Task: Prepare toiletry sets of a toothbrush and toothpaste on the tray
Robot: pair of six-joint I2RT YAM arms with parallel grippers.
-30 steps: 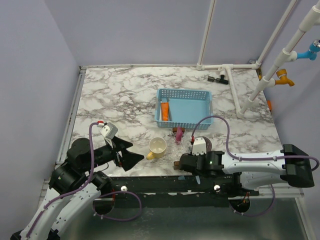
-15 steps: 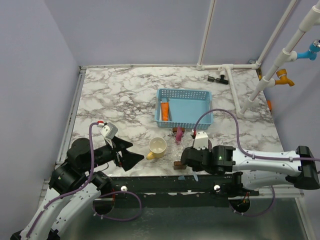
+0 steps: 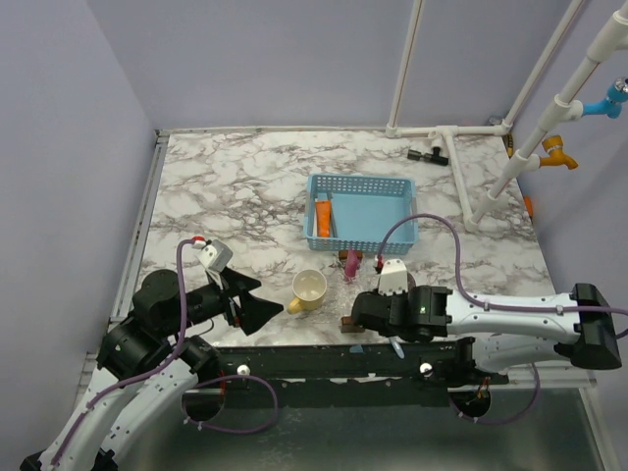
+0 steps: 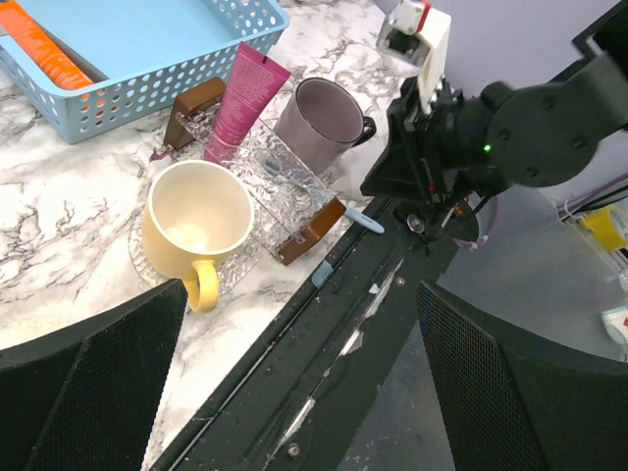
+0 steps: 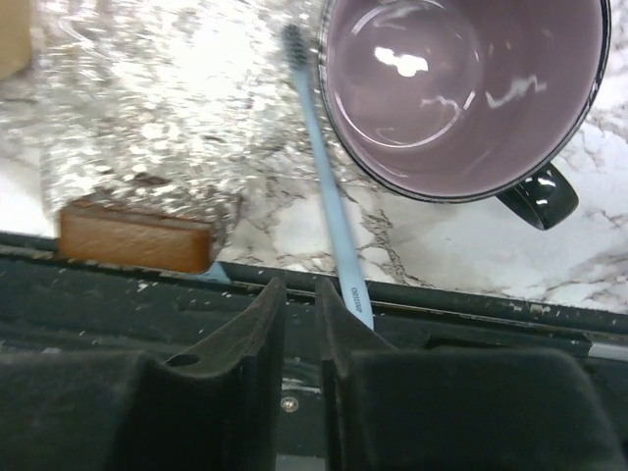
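A clear glass tray (image 5: 147, 118) with brown wooden ends sits at the table's near edge; it also shows in the left wrist view (image 4: 285, 186). A pink toothpaste tube (image 4: 245, 93) lies across its far end. A light blue toothbrush (image 5: 329, 186) lies beside the tray, its handle sticking out over the table edge. My right gripper (image 5: 299, 289) is shut and empty, just off the edge, left of the handle. My left gripper (image 4: 314, 392) is wide open and empty, near the front edge left of the yellow cup (image 3: 309, 288).
A purple mug (image 5: 461, 88) stands right of the tray, close to the toothbrush. The yellow cup stands on the tray's left side. A blue basket (image 3: 361, 180) behind holds an orange tube (image 3: 323, 216). White pipes stand at the back right.
My right wrist rose a little over the near edge. The left arm and the other objects have not moved, but the toothbrush's handle has shifted to the right.
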